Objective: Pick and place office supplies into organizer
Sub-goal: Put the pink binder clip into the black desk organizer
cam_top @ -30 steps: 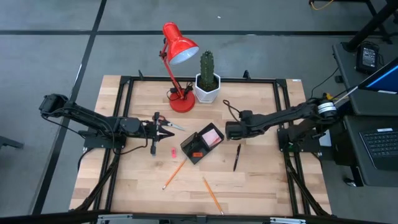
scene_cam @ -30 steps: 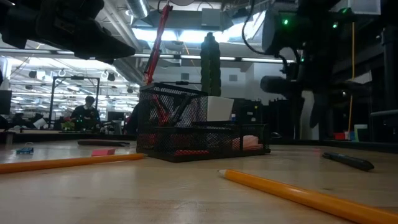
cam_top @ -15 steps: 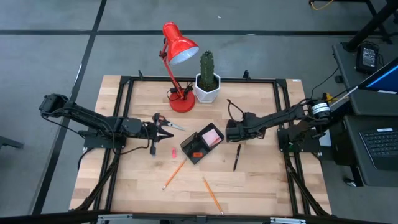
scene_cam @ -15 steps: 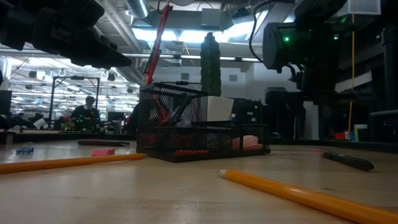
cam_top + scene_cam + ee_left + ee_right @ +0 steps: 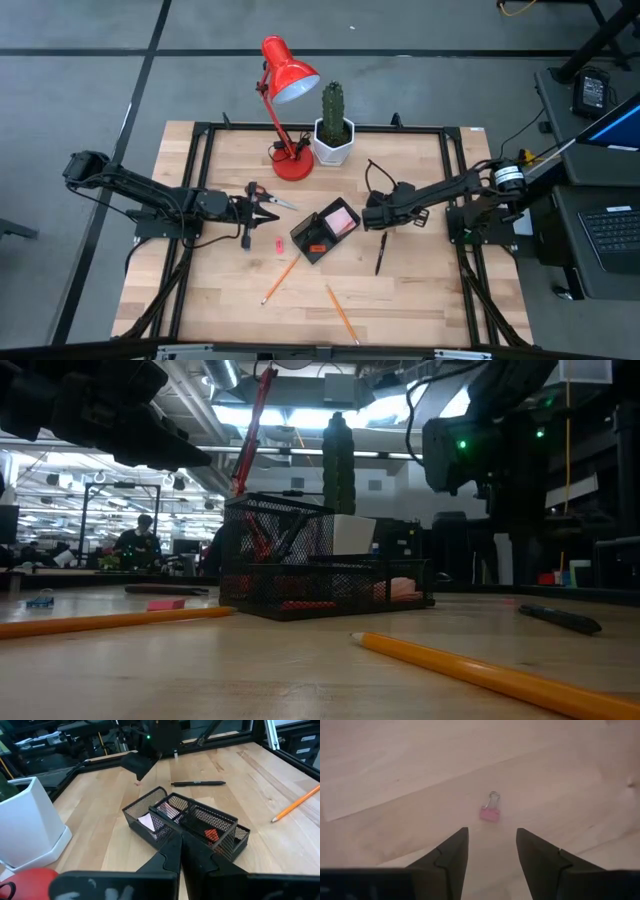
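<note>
The black mesh organizer stands mid-table with a pink sticky-note pad and a red piece inside. Just right of it my right gripper points steeply down, open, over bare wood; a small pink binder clip lies on the table just beyond its fingertips, untouched. My left gripper hovers shut left of the organizer, beside the red-handled scissors, and nothing shows between its fingers. A black pen, two orange pencils and a pink piece lie flat on the table.
A red desk lamp and a cactus in a white pot stand at the table's far side. Bare wood lies along the near edge and near the right edge. A person sits far off in the room behind.
My right gripper has rolled about its own axis and sunk a little toward the table, staying open just right of the organizer. Nothing on the table has moved.
</note>
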Tool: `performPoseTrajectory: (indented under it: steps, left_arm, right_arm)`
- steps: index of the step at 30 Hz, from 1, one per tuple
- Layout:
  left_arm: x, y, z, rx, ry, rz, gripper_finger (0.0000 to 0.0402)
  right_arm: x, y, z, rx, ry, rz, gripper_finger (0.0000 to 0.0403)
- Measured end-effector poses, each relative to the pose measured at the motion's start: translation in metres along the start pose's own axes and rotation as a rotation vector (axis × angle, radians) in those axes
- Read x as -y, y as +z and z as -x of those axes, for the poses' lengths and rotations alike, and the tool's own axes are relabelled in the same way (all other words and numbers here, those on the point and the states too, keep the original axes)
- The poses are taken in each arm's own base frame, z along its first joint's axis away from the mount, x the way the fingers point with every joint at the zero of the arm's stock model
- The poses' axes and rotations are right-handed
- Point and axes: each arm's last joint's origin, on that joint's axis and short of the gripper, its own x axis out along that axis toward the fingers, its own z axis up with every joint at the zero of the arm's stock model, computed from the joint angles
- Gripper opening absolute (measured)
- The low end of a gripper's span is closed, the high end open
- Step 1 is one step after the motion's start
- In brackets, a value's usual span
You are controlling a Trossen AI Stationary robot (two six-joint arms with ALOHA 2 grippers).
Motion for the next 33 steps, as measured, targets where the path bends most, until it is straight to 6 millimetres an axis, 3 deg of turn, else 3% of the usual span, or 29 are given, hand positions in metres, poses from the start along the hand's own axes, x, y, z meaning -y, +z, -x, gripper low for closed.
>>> performPoseTrajectory:
  steps: [13, 33]
  left_arm:
    - [0.0, 0.0, 0.0, 0.0, 0.0, 0.0, 0.0005]
    - [0.0, 0.0, 0.0, -0.002, 0.0, 0.0, 0.0004]
  right_arm:
    - [-0.003, -0.004, -0.008, 0.011, -0.018, -0.069, 0.0168]
    - [-0.014, 0.0, -0.028, 0.021, -0.051, -0.085, 0.0134]
